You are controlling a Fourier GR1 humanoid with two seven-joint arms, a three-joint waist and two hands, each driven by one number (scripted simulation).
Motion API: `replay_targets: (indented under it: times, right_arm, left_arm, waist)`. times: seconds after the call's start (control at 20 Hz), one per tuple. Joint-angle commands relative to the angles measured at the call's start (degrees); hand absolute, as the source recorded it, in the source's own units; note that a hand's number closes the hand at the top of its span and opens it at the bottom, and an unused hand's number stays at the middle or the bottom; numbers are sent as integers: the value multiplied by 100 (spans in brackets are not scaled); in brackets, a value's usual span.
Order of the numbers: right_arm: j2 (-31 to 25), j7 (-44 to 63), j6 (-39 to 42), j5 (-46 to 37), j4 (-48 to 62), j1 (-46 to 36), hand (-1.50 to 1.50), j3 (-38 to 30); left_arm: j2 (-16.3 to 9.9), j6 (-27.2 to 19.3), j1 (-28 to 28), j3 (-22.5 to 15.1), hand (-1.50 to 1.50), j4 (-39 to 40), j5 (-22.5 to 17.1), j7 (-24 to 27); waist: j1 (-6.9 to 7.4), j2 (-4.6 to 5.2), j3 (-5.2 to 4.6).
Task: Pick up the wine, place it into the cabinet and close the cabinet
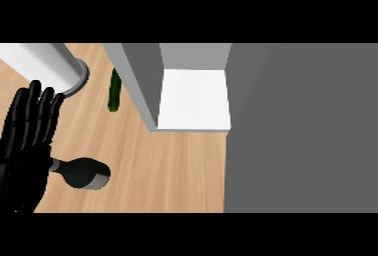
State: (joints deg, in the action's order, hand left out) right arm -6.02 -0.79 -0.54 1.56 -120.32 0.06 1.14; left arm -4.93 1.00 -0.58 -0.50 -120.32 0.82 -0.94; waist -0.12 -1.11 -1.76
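Dark wine [83,173] stands ungrasped on the counter [170,165] beside the flat, released left hand [26,150], cabinet [193,97] open; everything remains undone.

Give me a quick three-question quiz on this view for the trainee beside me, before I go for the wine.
1. True or false: the wine bottle stands inside the cabinet.
2. Which thing lies on the counter between the white cylinder and the cabinet's side wall? A) a green cucumber B) a plate C) a spoon
3. Fill in: the left hand is ____, fingers straight, at the view's left edge.

Key: 1 false, it is on the counter in front of the cabinet, beside the left hand. 2 A, the cucumber. 3 open.
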Motion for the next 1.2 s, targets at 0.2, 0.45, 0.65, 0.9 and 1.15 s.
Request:
replay_targets:
  times: [0.2, 0.45, 0.65, 0.9, 1.15]
  right_arm:
    - [-286, -25, 330, 348, -685, 885, -150, -478]
    - [-46, 1205, 553, 1050, -1507, 1197, -150, 468]
    - [95, 1782, 255, 594, -2172, 1368, -150, 1044]
    - [204, 2440, -89, 108, -2762, 1165, -150, 1524]
    - [225, 3126, -414, -194, -3070, 783, -150, 1751]
  left_arm:
    - [-592, 897, -507, 1168, -150, -109, -1251, 850]
    - [-467, 949, -838, 1099, -150, -305, -2419, -505]
    - [-606, 719, -912, 1228, -150, -1105, -2833, -1303]
    - [-863, 707, -1024, 1845, -150, -1595, -3582, -1796]
    - [-802, -83, -716, 1578, -150, -2236, -3365, -2601]
  waist:
    - [3, 97, 174]
    - [-4, 82, 175]
    - [17, 90, 175]
    - [27, 94, 173]
    - [19, 89, 175]
